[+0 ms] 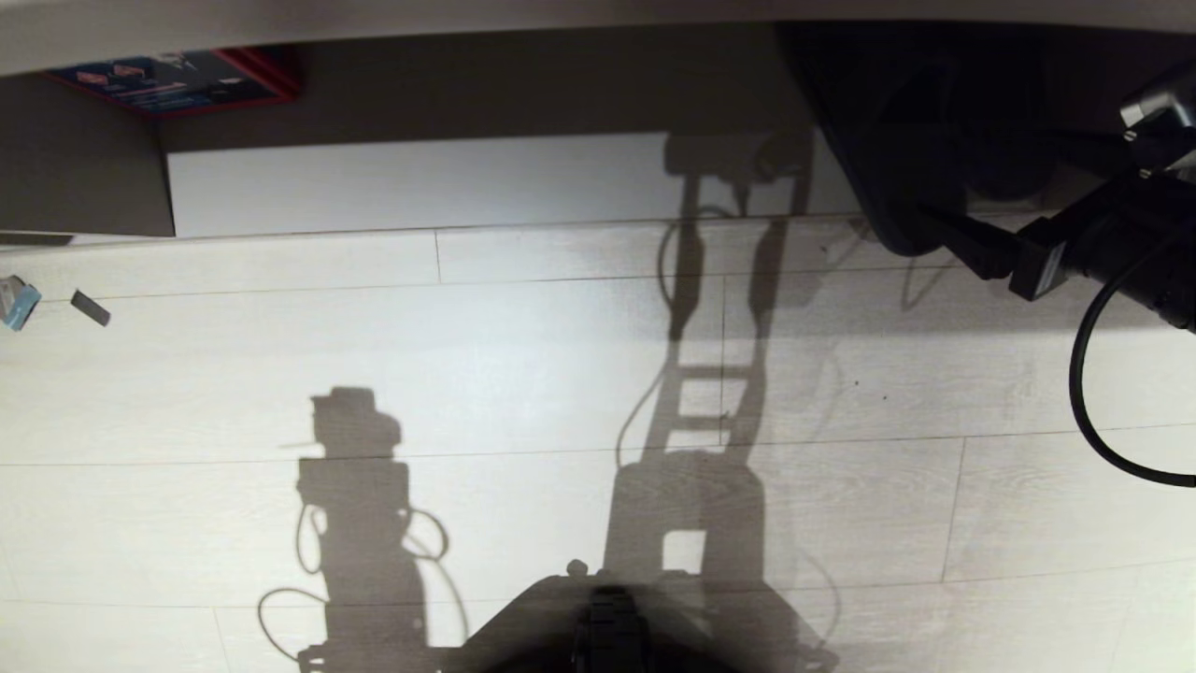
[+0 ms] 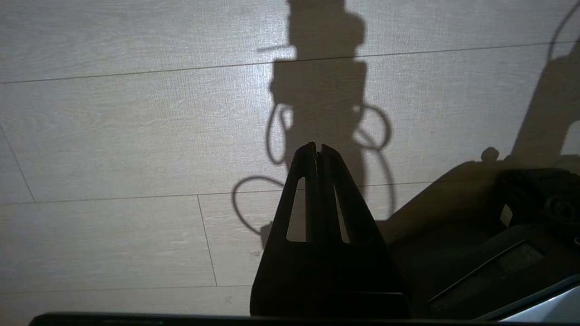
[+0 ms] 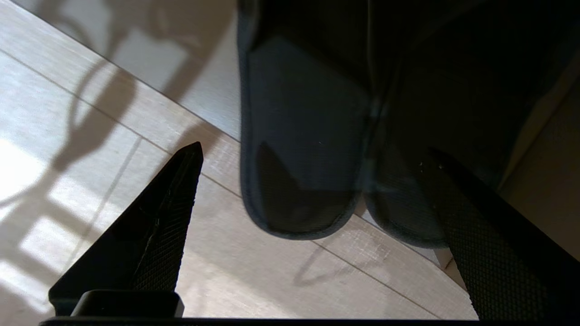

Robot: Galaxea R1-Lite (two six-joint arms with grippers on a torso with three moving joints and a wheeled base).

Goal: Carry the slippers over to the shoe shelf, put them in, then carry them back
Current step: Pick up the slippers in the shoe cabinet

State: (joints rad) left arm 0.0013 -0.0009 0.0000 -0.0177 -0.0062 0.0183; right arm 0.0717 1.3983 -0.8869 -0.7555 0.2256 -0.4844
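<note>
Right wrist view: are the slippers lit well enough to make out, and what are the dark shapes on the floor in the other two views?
Right wrist view: the slippers sit in deep shade, heels faintly readable, between the right gripper's open fingers. Head view: hard light casts crisp arm shadows on the floor. Left wrist view: the shut left gripper overlaps its own shadow.

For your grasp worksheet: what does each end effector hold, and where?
Nothing: right end effector open around the dark grey soft slippers' heels; left end effector shut, empty.

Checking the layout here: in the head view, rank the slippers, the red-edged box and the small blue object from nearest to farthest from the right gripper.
1. slippers, just ahead of the right gripper, upper right.
2. red-edged box, upper left.
3. small blue object, far left edge.
</note>
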